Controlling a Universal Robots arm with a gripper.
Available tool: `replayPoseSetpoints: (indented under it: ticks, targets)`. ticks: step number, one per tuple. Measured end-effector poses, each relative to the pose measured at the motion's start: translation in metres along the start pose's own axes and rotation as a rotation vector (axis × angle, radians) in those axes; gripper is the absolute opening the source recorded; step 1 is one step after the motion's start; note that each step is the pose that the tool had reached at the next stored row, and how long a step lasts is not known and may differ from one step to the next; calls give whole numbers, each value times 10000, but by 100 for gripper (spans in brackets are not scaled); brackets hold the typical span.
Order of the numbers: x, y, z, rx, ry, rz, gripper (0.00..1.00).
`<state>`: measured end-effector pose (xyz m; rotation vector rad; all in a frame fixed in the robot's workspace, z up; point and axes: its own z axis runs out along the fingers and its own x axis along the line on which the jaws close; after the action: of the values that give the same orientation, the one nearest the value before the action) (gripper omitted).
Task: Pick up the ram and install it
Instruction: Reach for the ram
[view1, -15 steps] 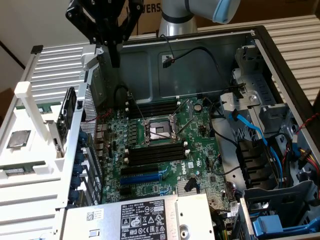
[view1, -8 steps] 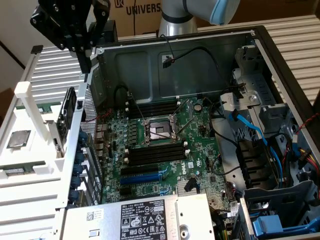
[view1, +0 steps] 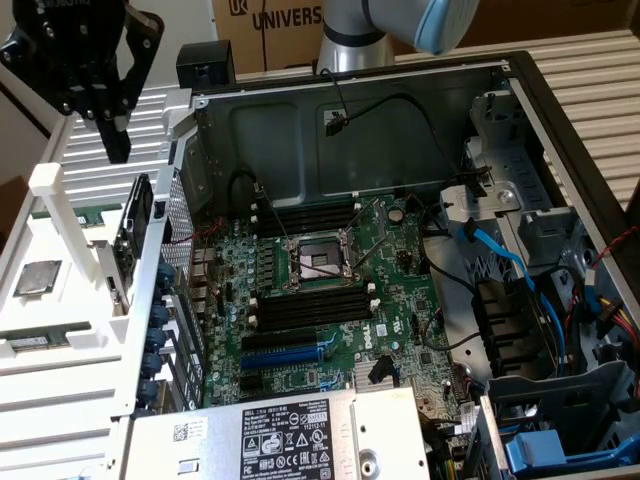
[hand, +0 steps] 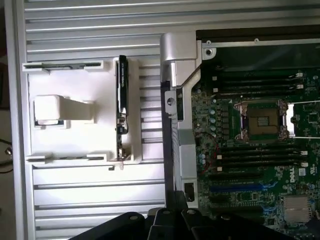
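As it hangs clenched and empty, the gripper (view1: 115, 150) clears the edge of the white rack (view1: 48, 182).

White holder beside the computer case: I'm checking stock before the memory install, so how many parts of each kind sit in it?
Long dark-green ram sticks: 2
Square silver processor chip: 1
Black graphics card standing on edge: 1
Total: 4
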<state>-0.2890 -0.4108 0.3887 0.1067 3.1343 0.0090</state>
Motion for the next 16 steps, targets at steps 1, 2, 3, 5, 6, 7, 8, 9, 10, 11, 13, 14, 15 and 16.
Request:
replayPoseSetpoints:
  ticks: [1,2,3,5,6,7,8,9,10,11,13,14,15,16]
  targets:
    - [46,-3,11,2,7,0,10]
    - [91,-6,21,5,17,1,10]
    - [138,-9,30,7,27,1,10]
    - [275,-19,59,14,53,1,10]
    - [321,-22,69,16,62,1,10]
    - [457,-31,95,18,78,1,10]
    - [547,-38,109,20,89,0,10]
    - [592,-41,115,22,96,0,10]
    - [638,-44,122,24,102,0,10]
    - [685,-47,129,25,108,-1,10]
    - [774,-53,141,28,124,-1,10]
    - [819,-56,146,30,134,-2,10]
    - [866,-59,151,33,145,-1,10]
    - [912,-63,156,36,156,-2,10]
